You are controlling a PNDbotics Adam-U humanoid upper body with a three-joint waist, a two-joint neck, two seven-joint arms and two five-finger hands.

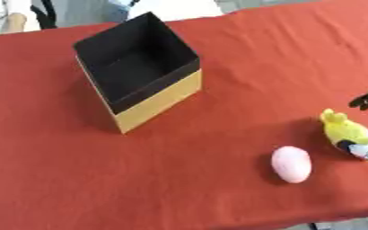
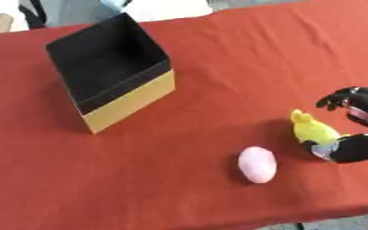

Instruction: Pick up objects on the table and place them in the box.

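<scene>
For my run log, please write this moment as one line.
right hand: open beside yellow plush toy | pink egg-shaped object: on red tablecloth | black-and-tan open box: empty

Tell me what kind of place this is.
Probably a staged indoor test table, not a home: a red tablecloth holds only an open black-and-tan box, a pink egg-shaped object and a yellow toy by the right robot hand.

The box [image 1: 140, 69] is sitting at the table's [image 1: 242, 58] far left; the egg-shaped object [image 1: 291, 164] is lying nearer, rightward, with the plush toy [image 2: 314, 131] just right of it.
</scene>
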